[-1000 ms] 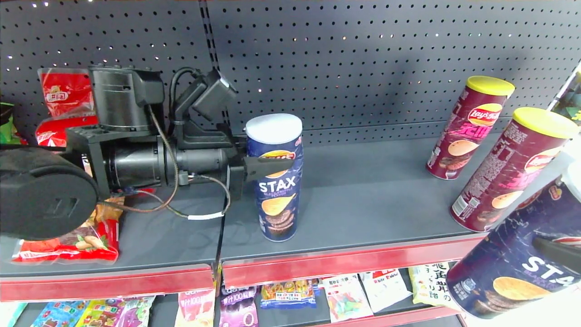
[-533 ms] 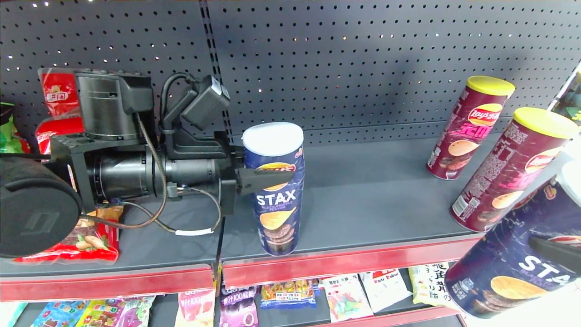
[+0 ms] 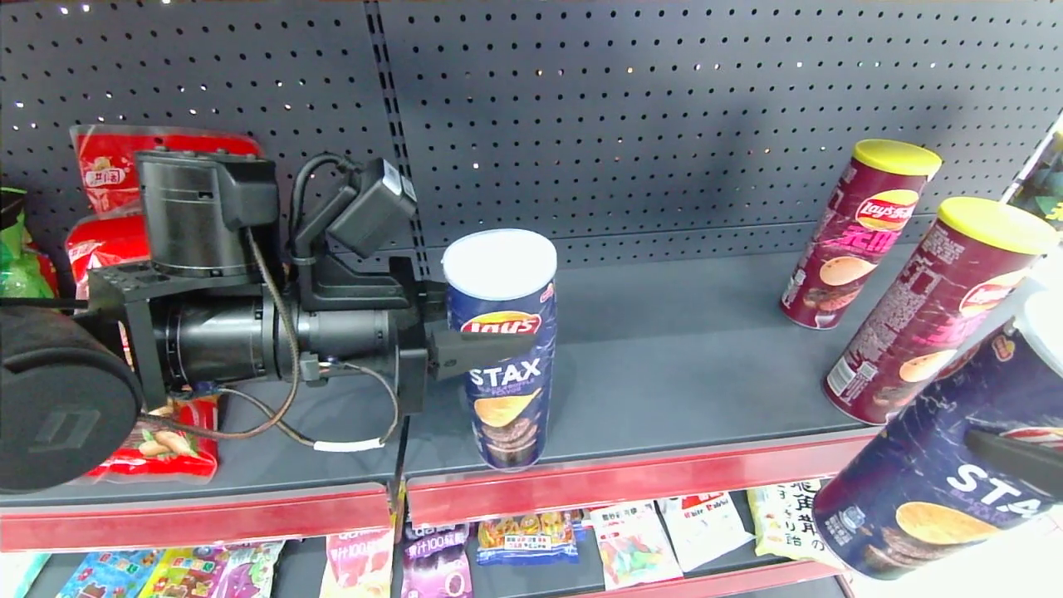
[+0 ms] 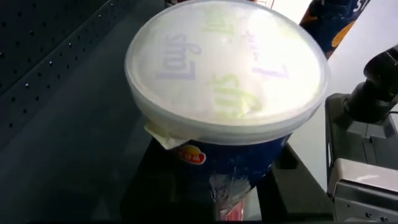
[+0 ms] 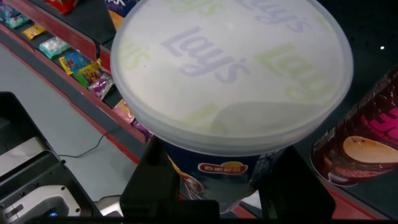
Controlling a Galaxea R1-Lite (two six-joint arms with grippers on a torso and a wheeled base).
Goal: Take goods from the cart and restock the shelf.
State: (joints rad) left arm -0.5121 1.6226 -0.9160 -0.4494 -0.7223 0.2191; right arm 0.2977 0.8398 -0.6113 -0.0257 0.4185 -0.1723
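At the near edge of the shelf (image 3: pixel 664 374) my left claw (image 3: pixel 497 322) is releasing a can (image 3: pixel 503 403) that already stands flat. Right claw (image 3: pixel 1015 462) grips a second can (image 3: pixel 913 486).

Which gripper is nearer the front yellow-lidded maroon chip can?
Right. The right gripper, holding a blue can, is close beside the maroon can; the left gripper is away at mid-shelf.
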